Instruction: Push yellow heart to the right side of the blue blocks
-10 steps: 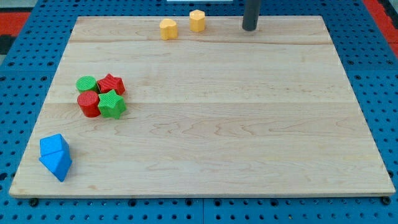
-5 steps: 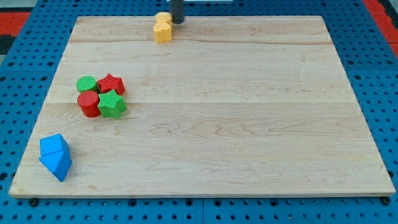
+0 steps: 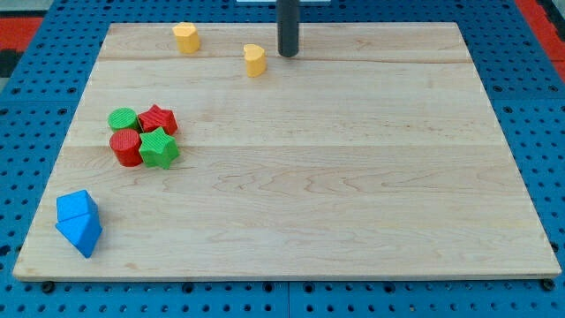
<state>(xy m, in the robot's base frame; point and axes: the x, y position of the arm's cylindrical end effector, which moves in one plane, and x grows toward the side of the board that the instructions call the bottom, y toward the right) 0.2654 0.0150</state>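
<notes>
- Blue blocks [image 3: 79, 223] first, down in the lower left corner of the board [image 3: 353, 177]: two of them pressed together, one on top toward the view's top, the other a pointed wedge-like shape below it.
- Up from there, mid-left, a tight cluster of four: green cylinder [image 3: 123, 119] at the upper left, red star [image 3: 159, 117] at the upper right, red cylinder [image 3: 126, 147] at the lower left, green star [image 3: 159, 148] at the lower right, all touching or nearly so.
- Top of the frame now, left of centre: one yellow block [image 3: 185, 37] sits near the board's top edge; which of the two yellow pieces is the heart is hard to tell at this size.
- A little right and slightly lower, the second yellow block [image 3: 255, 60], standing apart from the first.
- Just right of that one and slightly above, my tip [image 3: 288, 55], the end of the dark rod coming down from the top edge; it is close beside the second yellow block, with a small gap showing.
- No pincer on this rod: nothing opens, nothing is held.
- Both yellow pieces are well apart from the blue pair, far up the board from it.
- Right half of the board: bare wood, blue pegboard [image 3: 538, 106] around it.
</notes>
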